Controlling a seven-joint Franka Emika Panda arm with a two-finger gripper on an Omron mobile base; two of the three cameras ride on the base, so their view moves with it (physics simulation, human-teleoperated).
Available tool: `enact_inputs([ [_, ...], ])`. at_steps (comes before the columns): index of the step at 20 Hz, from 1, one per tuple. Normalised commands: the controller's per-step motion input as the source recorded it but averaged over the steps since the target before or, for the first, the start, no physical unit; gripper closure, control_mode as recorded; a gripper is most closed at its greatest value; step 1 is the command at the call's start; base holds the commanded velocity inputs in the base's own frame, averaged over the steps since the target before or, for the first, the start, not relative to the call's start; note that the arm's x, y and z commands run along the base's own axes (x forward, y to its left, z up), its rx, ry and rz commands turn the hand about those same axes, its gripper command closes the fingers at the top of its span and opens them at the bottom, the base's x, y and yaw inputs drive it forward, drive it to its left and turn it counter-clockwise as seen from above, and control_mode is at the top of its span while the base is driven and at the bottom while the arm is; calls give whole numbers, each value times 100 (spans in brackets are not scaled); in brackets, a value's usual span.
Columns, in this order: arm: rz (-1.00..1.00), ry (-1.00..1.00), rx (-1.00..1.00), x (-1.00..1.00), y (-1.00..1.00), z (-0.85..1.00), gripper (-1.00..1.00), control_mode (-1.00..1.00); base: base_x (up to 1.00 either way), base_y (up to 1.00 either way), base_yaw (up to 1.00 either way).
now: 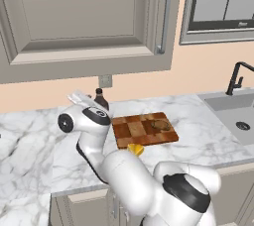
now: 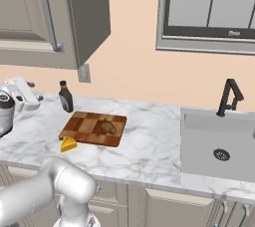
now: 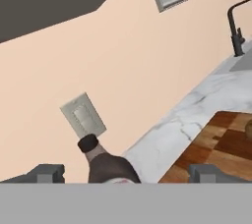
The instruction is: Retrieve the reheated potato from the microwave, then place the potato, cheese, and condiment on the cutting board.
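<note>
Hand view shows the two dark fingers spread wide apart, with the small dark brown condiment bottle standing between them, untouched. On the marble surface, the brown oval potato lies on the block-patterned wooden cutting board. The bright yellow cheese wedge sits just beside the board's near edge.

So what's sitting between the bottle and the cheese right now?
The cutting board's left end lies between the bottle and the cheese, clearest in the right base view. The potato rests further right on the board.
</note>
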Motion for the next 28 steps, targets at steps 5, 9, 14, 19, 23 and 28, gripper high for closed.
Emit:
enact_inputs([
  [5, 1, 5, 0, 42, -9, -14, -100, -100, 0, 0, 0],
  [9, 3, 2, 0, 40, -1, -19, -100, -100, 0, 0, 0],
  [14, 3, 1, 0, 26, -2, -15, -100, -100, 0, 0, 0],
  [19, 0, 7, 0, 28, -8, -23, -100, -100, 0, 0, 0],
  [23, 0, 3, -1, 28, -11, -15, -100, -100, 0, 0, 0],
  [28, 4, 0, -4, 21, -2, -12, -100, -100, 0, 0, 0],
])
